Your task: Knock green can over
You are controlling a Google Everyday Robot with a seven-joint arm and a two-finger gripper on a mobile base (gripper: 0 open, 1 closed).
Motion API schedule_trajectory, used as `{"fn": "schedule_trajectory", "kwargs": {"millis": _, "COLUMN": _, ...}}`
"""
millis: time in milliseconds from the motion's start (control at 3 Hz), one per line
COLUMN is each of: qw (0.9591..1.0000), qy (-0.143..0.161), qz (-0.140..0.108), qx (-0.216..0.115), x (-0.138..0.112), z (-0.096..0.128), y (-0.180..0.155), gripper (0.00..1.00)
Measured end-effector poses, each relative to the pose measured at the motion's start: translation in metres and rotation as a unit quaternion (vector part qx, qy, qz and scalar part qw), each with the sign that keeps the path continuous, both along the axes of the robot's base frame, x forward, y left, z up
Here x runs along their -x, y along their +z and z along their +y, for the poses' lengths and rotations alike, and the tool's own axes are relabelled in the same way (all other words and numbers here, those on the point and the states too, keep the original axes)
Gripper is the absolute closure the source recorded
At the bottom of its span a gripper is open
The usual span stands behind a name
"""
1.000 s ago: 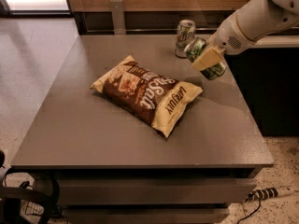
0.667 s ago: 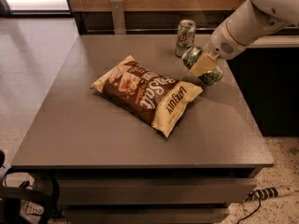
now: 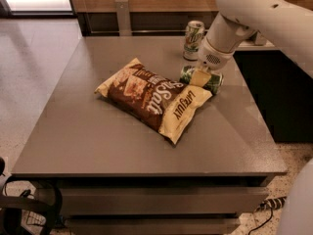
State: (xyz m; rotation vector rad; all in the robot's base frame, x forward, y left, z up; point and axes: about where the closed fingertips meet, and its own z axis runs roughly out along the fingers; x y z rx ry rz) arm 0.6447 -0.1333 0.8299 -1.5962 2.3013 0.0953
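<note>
The green can (image 3: pixel 214 81) lies on its side on the grey table (image 3: pixel 98 131), right behind the far right corner of the chip bag. It has a dark green body with whitish markings. My gripper (image 3: pixel 199 76) is down on the middle of the can, hiding part of it. The white arm reaches in from the upper right.
A brown and cream chip bag (image 3: pixel 154 96) lies across the middle of the table. A paler whitish-silver can (image 3: pixel 193 39) stands upright near the table's far edge, just behind the gripper. A dark counter lies to the right of the table, a wooden wall behind.
The green can went from tilted in the gripper to lying flat on the table. The gripper and arm moved left and down with it.
</note>
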Motion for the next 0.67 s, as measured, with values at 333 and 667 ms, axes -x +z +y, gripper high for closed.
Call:
{"fn": "schedule_trajectory", "kwargs": {"millis": 333, "qw": 0.9997, "qy": 0.016, "qz": 0.014, "qx": 0.009, "x": -0.0022, "z": 0.0127, "y": -0.0129, "gripper": 1.00}}
{"fn": "schedule_trajectory", "kwargs": {"millis": 667, "qw": 0.9997, "qy": 0.016, "qz": 0.014, "qx": 0.009, "x": -0.0022, "z": 0.0127, "y": -0.0071, "gripper": 0.87}}
